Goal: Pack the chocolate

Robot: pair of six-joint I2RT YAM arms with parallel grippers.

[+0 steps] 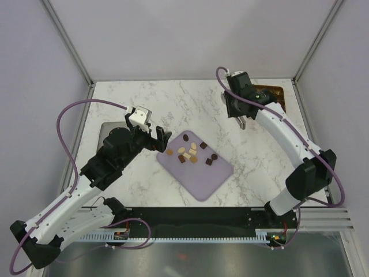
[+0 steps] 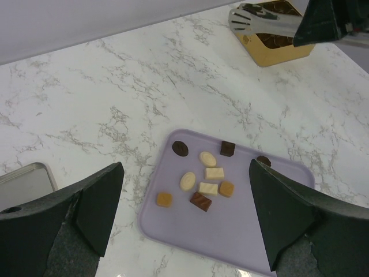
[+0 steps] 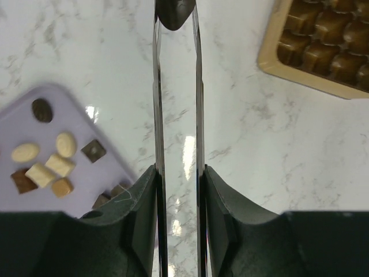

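White marble tabletop (image 1: 144, 104) fills the enclosure, with pale walls behind it. At far left lies a flat grey metal tray (image 1: 106, 130), mostly covered by the left arm, so its contents cannot be told. Just right of it, the left gripper (image 1: 158, 138) hangs at the left corner of a flat lilac rounded-corner mat (image 1: 202, 176), its jaws spread wide with nothing between them.

The chocolate (image 1: 190, 153), eleven bite-size pieces in dark brown, caramel tan and cream-white, lies loose in a cluster on the far half of the mat.

Further right, the right gripper (image 3: 179, 173) is closed on silver metal tongs (image 3: 157, 115), whose two blades run nearly parallel. A dark shape at their far end is too unclear to identify.

At the far right corner sits a gold square tray (image 3: 268, 55) with brown grid compartments. Whether any piece lies in them cannot be told.
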